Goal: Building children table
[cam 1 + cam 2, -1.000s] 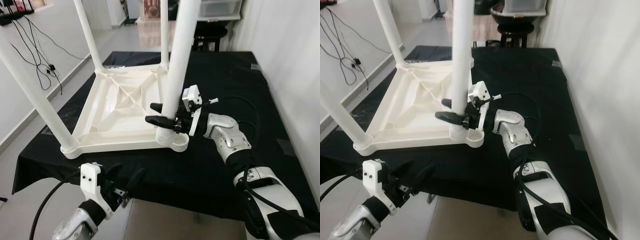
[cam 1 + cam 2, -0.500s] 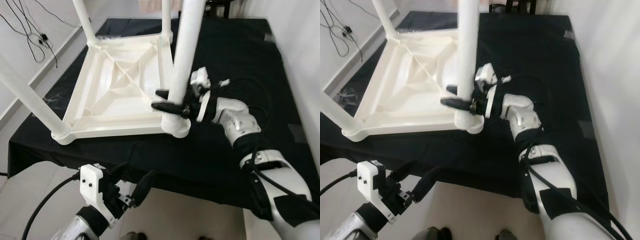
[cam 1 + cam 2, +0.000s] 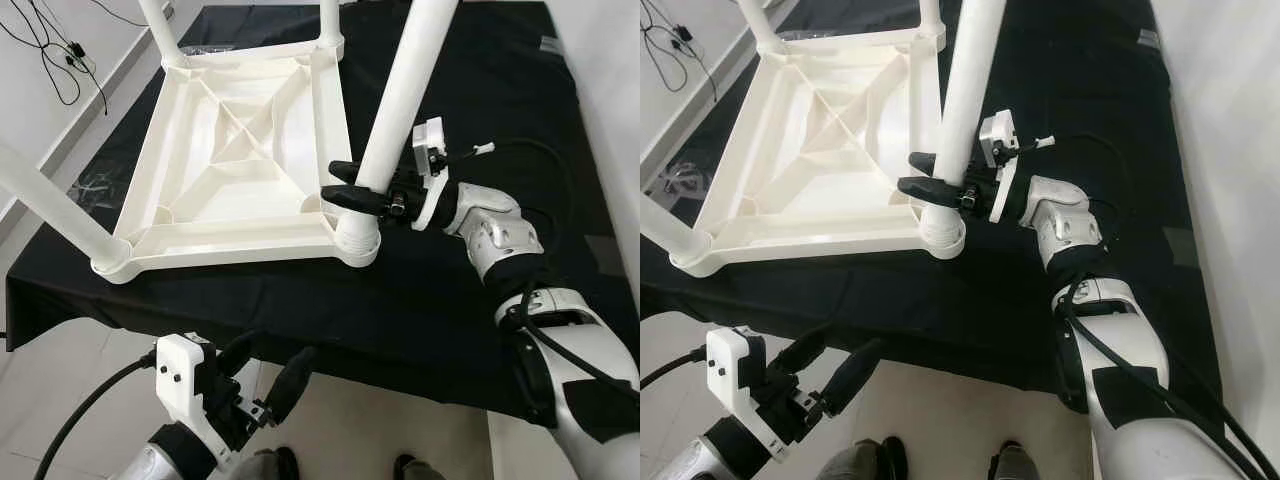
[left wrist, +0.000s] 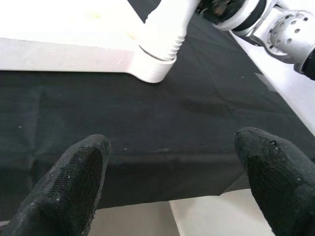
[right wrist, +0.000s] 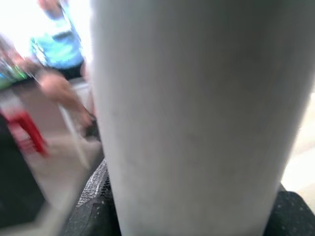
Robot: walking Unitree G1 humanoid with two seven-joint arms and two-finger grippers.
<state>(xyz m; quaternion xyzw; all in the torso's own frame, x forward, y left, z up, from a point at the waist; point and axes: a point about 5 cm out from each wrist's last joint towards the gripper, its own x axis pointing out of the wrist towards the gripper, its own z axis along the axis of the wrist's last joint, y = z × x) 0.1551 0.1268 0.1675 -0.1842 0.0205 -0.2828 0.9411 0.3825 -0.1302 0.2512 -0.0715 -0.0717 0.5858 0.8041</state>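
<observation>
- Shoes (image 3: 940, 462): two dark toes on the pale floor (image 3: 60, 350), nearest the camera, below the cloth's front edge.
- Left gripper (image 3: 262, 378): low, in front of the cloth's front edge and clear of it; fingers (image 4: 74, 182) spread apart, holding nothing. In the left wrist view they point toward the near right corner of the tabletop.
- Cloth (image 3: 440, 300): black, covers the work surface under the tabletop and hangs over the front edge.
- Tabletop (image 3: 240, 150): white plastic, lying upside down on the cloth, ribbed underside up with diagonal braces meeting in the centre.
- Near left leg (image 3: 50, 205): white tube standing in the tabletop's near left corner, leaning out toward the left.
- Near right leg (image 3: 400, 110): white tube set in the socket (image 3: 357, 240) at the tabletop's near right corner, tilted to the right as it rises.
- Right gripper (image 3: 362, 190): just above that socket, black fingers clamped on either side of the near right leg; the arm (image 3: 490, 225) reaches in from the right of the tabletop.
- Far legs (image 3: 160, 30): two more white tubes stand at the tabletop's far corners.
- Cables (image 3: 70, 50): black, hanging against the wall to the far left of the tabletop.
- Right wrist view: blurred person in a light blue top (image 5: 56, 39) behind the leg.
</observation>
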